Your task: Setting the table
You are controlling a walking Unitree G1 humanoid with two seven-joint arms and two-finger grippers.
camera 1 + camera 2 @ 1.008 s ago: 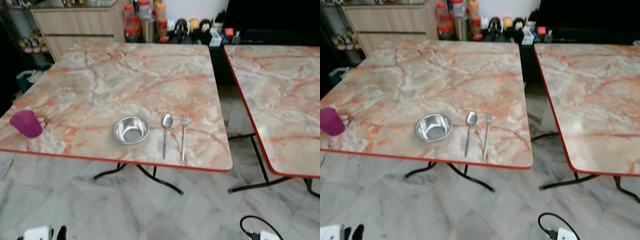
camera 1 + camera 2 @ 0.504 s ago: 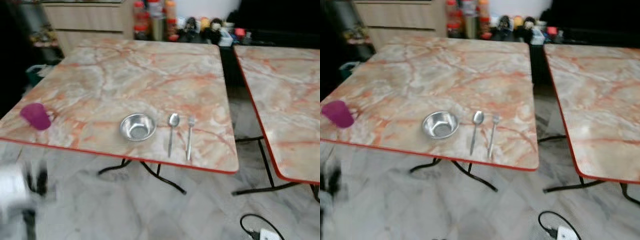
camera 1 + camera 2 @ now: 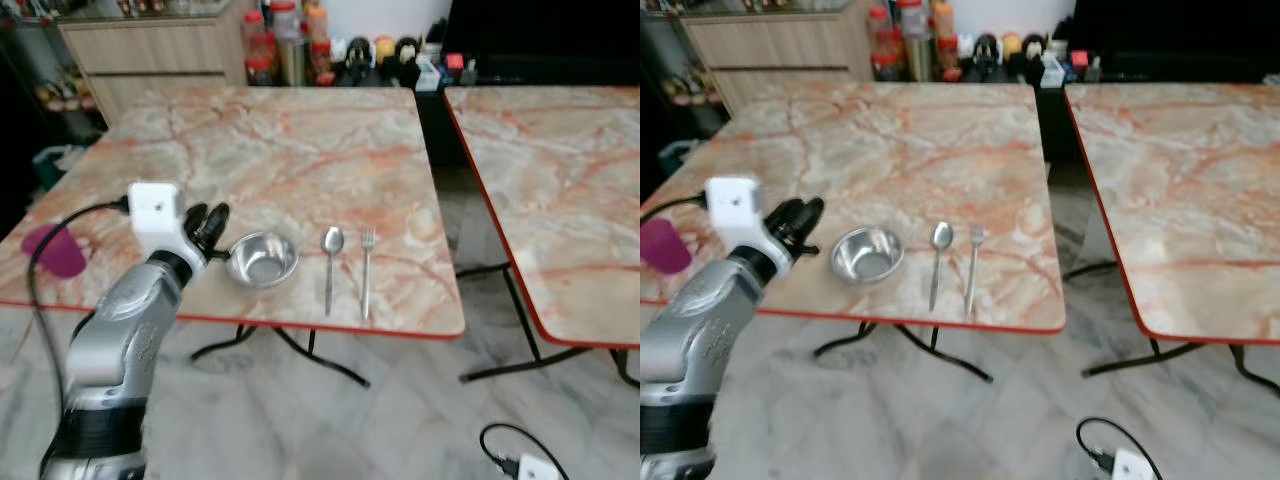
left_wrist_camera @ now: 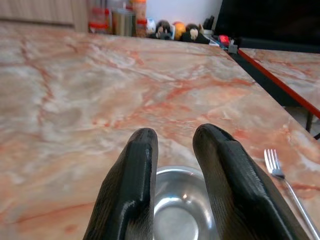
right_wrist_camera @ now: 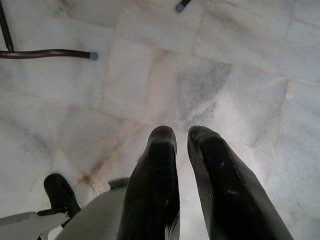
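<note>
My left gripper (image 3: 208,222), fingers slightly parted and empty, hovers just beside the steel bowl (image 3: 262,259), which sits with spoon (image 3: 331,265) and fork (image 3: 366,270) beyond it, so I judge the bowl needs grasping next.

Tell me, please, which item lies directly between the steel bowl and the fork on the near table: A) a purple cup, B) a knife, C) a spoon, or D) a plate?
C: the spoon lies lengthwise with the steel bowl on one side and the fork on the other, all near the table's front edge.
</note>
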